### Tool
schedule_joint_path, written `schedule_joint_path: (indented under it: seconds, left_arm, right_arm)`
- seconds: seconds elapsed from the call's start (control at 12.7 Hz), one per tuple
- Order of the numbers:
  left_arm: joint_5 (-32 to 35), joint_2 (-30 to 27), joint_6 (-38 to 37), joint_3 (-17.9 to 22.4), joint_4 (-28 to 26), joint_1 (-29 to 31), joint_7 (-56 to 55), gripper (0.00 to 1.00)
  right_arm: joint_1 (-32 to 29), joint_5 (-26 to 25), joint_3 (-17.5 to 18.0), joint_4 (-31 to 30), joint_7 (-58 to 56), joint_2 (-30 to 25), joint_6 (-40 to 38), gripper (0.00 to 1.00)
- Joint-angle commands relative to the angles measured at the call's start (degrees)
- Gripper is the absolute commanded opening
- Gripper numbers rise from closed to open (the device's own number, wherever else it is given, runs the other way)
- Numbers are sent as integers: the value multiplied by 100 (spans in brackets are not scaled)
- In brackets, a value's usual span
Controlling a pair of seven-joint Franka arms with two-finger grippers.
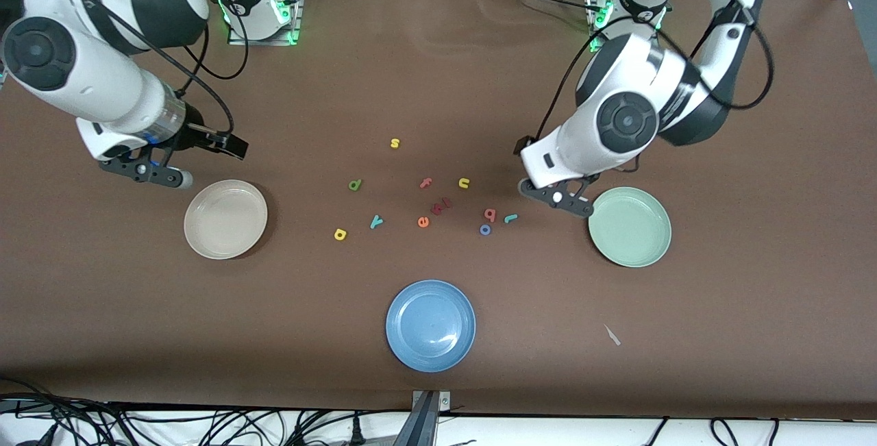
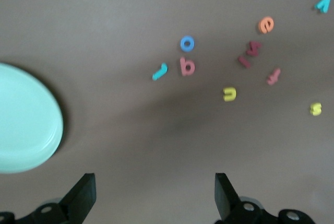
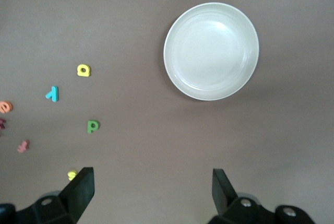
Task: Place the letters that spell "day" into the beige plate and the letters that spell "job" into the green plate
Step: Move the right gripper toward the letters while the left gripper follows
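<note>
**Inspector:** Table (image 1: pixel 438 76) first: brown mat, three plates on it. Positions?

**Clerk:** Beige plate (image 1: pixel 225 218) at the right arm's end, green plate (image 1: pixel 630 226) at the left arm's end, blue plate (image 1: pixel 430 325) between them and nearest the front camera. None of them holds a letter.

**Inspector:** Grippers?

**Clerk:** Right gripper (image 1: pixel 147 173) hangs over the mat just beside the beige plate, jaws wide, holding nothing. Left gripper (image 1: pixel 556 199) hangs just beside the green plate, jaws wide as well, also holding nothing.

**Inspector:** Letters?

**Clerk:** All lie on the mat between the beige and green plates. Green d (image 1: pixel 354 186), teal y (image 1: pixel 376 221) and yellow a (image 1: pixel 340 233) lie toward the beige plate. Teal j (image 1: pixel 510 218), red b (image 1: pixel 490 213) and blue o (image 1: pixel 485 229) cluster close together near the left gripper.
</note>
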Motion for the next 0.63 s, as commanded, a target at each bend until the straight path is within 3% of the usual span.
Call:
schedule_joint_path:
  seconds: [0.0,0.16,0.55]
  left_arm:
    - [-94,589,537,70,260,-63,114,100]
    - [-93,1116,1187,70,259,-115,594,100]
    - [-59,1602,2112,79,41,-72,1905,100]
  right_arm:
    - [-7,63,332,-636,939,-9,858,100]
    - [81,63,500,-814,1686,271,1378,100]
    - [608,-68,500,-814,2163,1483,2573,100]
